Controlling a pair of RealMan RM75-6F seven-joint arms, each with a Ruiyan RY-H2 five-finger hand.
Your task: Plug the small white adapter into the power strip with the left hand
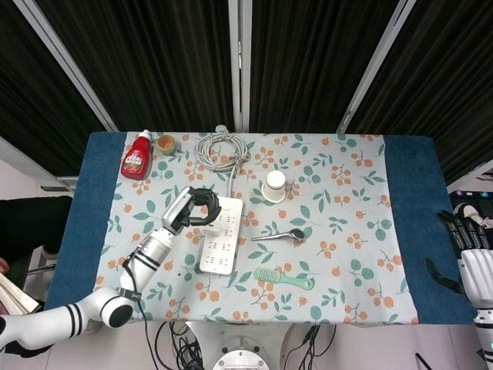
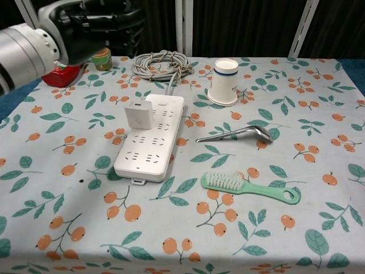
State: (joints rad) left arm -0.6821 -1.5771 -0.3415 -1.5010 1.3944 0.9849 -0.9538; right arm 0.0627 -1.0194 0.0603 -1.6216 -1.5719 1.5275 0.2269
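Note:
The small white adapter stands upright, plugged into the left side of the white power strip, with nothing touching it. In the head view the strip lies at the table's middle. My left hand is raised just left of the strip's far end, fingers loosely curved and empty. The chest view shows that hand high at the top left, well clear of the adapter. My right hand hangs beyond the table's right edge, fingers spread, holding nothing.
A coiled grey cable lies behind the strip. A red ketchup bottle and small cup sit far left. A paper cup, metal spoon and green brush lie right of the strip.

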